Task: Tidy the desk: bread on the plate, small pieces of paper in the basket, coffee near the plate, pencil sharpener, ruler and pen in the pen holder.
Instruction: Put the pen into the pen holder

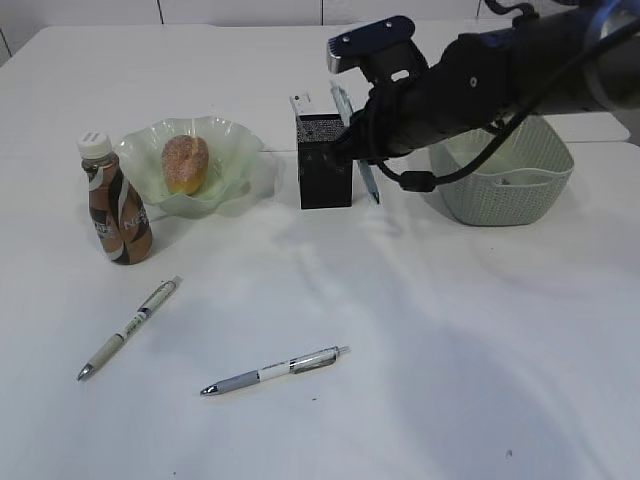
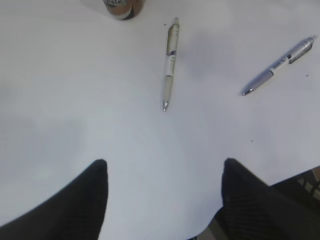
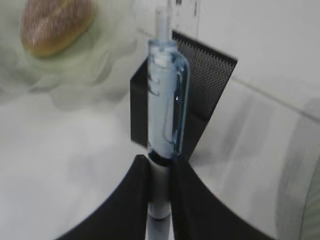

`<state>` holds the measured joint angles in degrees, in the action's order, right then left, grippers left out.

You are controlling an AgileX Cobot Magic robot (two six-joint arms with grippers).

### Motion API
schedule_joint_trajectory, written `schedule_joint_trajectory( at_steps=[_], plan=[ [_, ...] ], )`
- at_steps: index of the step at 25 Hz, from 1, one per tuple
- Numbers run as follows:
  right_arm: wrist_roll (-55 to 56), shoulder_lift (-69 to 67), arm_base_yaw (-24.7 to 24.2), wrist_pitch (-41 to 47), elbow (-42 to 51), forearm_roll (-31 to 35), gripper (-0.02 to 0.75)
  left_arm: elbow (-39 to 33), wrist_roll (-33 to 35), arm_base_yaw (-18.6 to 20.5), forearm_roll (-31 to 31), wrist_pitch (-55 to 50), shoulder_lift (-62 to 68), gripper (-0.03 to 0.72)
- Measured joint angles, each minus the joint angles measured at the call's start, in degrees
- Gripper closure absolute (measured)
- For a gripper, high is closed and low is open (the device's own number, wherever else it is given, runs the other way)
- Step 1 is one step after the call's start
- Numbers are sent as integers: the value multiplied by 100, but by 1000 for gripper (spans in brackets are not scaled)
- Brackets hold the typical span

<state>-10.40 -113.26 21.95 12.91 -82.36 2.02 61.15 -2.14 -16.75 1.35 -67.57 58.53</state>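
White bench (image 1: 420, 400) fills nearly every frame, with a pale wall line along the top of the exterior view. My right pincer (image 3: 161, 187) is clamped on a light blue pen (image 3: 167, 110), held upright beside the black mesh pen holder (image 1: 325, 165) at centre top of the exterior view. My left pincer (image 2: 165, 200) stands wide open over bare bench, gripping nothing.

Risks as I judge them: the pen sits outside the holder's wall, not above its mouth, so letting go now would drop it onto the bench. The holder looks light; nudging its rim with the pen or my arm could tip it toward the green plate (image 1: 240, 150) with the bread (image 1: 185, 163). My grip is near the middle of the barrel, so the pen may pivot.

Two more pens lie at lower left: a white pen (image 1: 130, 327) and a grey pen (image 1: 275, 371). The coffee bottle (image 1: 115, 200) stands beside the plate, the basket (image 1: 510, 190) at upper right
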Motion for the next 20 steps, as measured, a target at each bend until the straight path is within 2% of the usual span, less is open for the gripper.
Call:
schedule_joint_trajectory(
  at_steps=[2,10,16,20],
  plan=[
    [0,0,0,-866,72,-65,633,0,0,0,-3,42,0,190],
    [0,-95,0,-3243,76,-98,633,0,0,0,-12,337,0,190],
    [0,-492,0,-4131,76,-108,633,0,0,0,-12,422,0,197],
    [0,-719,0,-4231,-223,-108,633,0,0,0,-12,425,0,197]
  ],
)
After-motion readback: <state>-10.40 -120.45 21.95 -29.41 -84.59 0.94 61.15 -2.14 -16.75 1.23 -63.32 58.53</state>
